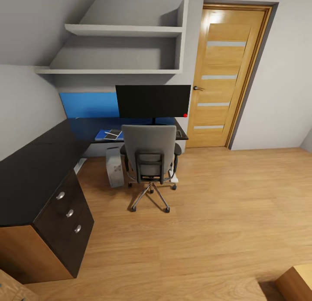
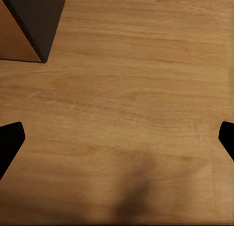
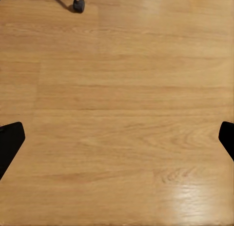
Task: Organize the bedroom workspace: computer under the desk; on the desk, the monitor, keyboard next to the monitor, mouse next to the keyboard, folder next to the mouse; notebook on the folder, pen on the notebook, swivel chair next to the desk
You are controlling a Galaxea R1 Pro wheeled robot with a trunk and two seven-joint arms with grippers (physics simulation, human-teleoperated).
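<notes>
The bedroom is seen from the head camera, and the desk (image 1: 39, 171) is laid out in an L along the left wall and the far wall, its black top backed by a blue panel (image 1: 89, 104). The monitor (image 1: 153, 101) is stood on the far part of the desk, a red dot at its lower right corner. Just left of the monitor's foot, the folder (image 1: 103, 135) is laid flat on the desk, with the notebook (image 1: 113, 134) set on top of it; a pale line on the notebook may be the pen, but that cannot be told for sure. A sliver of the keyboard (image 1: 178, 134) is glimpsed at the right of the chair's back. The mouse cannot be made out.

The swivel chair (image 1: 149, 155) is parked right at the far desk, its back turned to the camera. The computer (image 1: 115, 166) is stood on the floor (image 1: 225, 205) just left of the chair, under the desk's edge. An oak door (image 1: 227, 75) is shut at the right, and shelves (image 1: 125, 30) are hung above.

Both wrist cameras are pointed down at the floor. The left gripper (image 2: 117, 138) is spread wide, nothing held, with a corner of the drawer unit (image 2: 34, 21) beyond it. The right gripper (image 3: 117, 138) is likewise spread wide and empty, a chair castor (image 3: 78, 5) beyond it.
</notes>
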